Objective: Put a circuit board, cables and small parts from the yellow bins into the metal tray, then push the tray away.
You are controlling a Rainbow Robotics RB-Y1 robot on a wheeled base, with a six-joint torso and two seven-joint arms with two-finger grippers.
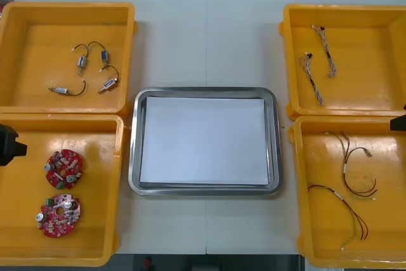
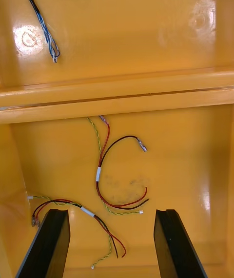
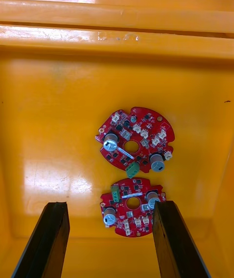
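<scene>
Over the near bins, we hold left gripper spread above two circuit boards, right gripper spread above red and yellow cables.

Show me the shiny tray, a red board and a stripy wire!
metal tray [image 1: 132, 150]: front view, its left rim.
red circuit board [image 3: 137, 135]: left wrist view, the farther board's middle.
blue and white cable [image 2: 44, 28]: right wrist view, its twisted middle.
</scene>
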